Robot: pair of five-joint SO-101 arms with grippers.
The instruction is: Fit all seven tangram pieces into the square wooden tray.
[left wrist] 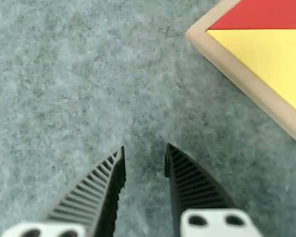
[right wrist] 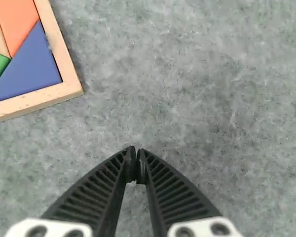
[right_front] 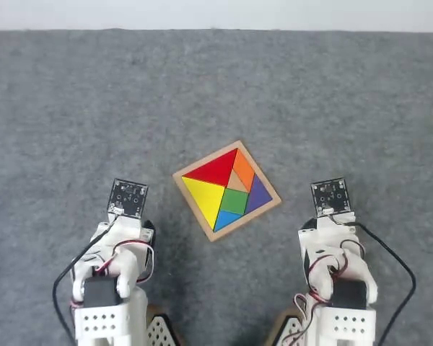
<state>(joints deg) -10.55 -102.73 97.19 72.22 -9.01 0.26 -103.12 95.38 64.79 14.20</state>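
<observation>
The square wooden tray [right_front: 193, 200] lies turned like a diamond in the middle of the grey mat. Inside it lie a red triangle [right_front: 215, 170], a yellow triangle [right_front: 203, 196], an orange piece [right_front: 244, 171], a tan triangle [right_front: 236, 181], a green square [right_front: 234, 201], a purple triangle [right_front: 258, 195] and a small blue triangle [right_front: 224, 218], all flat. My left gripper [left wrist: 144, 154] hovers over bare mat near the tray's corner [left wrist: 200, 37], open a little, holding nothing. My right gripper [right wrist: 135, 152] is shut on nothing, over mat beside the tray's other corner [right wrist: 71, 89].
Grey felt mat [right_front: 94, 108] covers the whole table, with a pale wall strip along the far edge. Both arms [right_front: 115, 274] [right_front: 335, 267] stand at the near edge, one on each side of the tray.
</observation>
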